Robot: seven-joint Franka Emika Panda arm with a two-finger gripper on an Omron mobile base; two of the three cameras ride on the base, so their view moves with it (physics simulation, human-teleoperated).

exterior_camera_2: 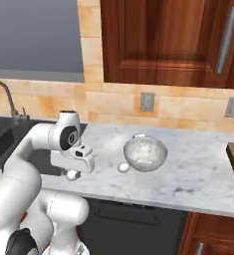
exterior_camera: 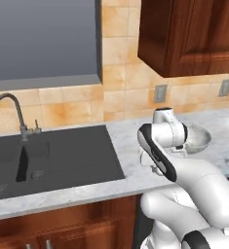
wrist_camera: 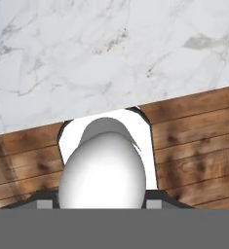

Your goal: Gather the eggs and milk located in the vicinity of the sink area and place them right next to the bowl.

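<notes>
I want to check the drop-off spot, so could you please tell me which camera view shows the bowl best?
The right base view: the bowl stands in full sight on the marble counter, speckled inside visible, an egg beside it. In the left base view the arm hides the left part of the bowl.

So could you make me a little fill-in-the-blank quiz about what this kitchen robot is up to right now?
1. The gripper is shut on a white ____.
2. A second egg lies on the marble counter right beside the ____.
3. The sink lies to the ____ of the bowl in both base views.
4. The cabinet above the bowl is made of dark ____.

Missing words: egg; bowl; left; wood
</notes>
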